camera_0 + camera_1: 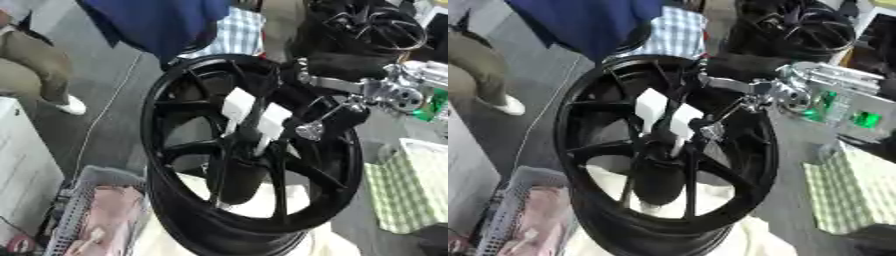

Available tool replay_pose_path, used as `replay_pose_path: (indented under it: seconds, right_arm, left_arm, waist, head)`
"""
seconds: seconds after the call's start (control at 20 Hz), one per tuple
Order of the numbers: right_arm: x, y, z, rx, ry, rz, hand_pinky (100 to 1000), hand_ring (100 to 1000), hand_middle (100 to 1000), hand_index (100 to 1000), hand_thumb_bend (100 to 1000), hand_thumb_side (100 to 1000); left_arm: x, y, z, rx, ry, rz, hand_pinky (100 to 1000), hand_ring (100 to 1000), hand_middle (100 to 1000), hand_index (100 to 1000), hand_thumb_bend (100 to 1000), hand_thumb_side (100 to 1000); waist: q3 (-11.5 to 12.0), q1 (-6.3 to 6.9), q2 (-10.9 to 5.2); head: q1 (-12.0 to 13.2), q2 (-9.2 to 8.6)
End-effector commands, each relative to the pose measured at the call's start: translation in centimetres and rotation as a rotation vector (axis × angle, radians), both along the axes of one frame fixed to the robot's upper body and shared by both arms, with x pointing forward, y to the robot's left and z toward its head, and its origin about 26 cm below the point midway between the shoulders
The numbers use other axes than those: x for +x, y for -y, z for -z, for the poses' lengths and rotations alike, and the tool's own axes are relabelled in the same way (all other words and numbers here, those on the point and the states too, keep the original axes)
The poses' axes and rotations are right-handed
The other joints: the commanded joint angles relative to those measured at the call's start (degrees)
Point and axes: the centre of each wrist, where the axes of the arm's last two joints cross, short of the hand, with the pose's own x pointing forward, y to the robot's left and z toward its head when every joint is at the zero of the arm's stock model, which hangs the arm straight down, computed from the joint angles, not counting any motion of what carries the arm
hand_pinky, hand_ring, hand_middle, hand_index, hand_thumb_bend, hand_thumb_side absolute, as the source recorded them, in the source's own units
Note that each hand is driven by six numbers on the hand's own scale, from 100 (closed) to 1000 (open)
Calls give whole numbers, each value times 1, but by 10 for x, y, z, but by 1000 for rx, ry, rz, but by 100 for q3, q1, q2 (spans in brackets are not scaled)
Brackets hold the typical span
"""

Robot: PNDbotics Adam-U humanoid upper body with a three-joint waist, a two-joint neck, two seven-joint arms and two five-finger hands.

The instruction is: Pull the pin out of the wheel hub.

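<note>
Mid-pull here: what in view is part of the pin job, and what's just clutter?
Job:
black wheel hub
two white pins at its centre
right hand reaching in

Clutter:
grey basket
checked cloth
second wheel behind
green arm lights

Your wheel hub [254, 155] stands tilted at centre, a basket [83, 210] at its lower left. Your right hand [328, 122] reaches in from the right, seemingly touching the spokes.

A wire basket [74, 210] sits lower left, checked cloth [407, 192] at right, green lights on your right arm.
</note>
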Motion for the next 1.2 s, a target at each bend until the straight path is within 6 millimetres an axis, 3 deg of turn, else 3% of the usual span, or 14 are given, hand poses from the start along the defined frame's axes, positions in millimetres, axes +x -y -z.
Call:
replay_pose_path:
  seconds: [0.05,0.35,0.5,1.2]
  right_arm:
    - [-1,5,-10,-19,13,14,878,864,835,841,344,100]
    - [-1,7,-11,-12,20,33,880,868,839,844,400,100]
    - [-1,8,-11,-14,26,47,883,871,842,844,421,191]
    - [-2,10,-7,-33,70,66,886,870,840,840,424,204]
  left_arm:
    - [-2,0,-7,25,24,4,828,705,623,815,106,675]
    - [-2,0,-8,28,23,7,828,705,623,815,109,676]
    - [-2,1,-8,28,22,9,828,706,624,816,111,676]
    - [-1,2,-8,27,26,7,830,706,624,816,122,680]
  waist:
    - [-12,33,-43]
    - [-20,9,-8]
    - [-15,6,3]
    - [56,-68,184]
  head:
    - [14,35]
    - [20,35]
    - [24,35]
    - [40,35]
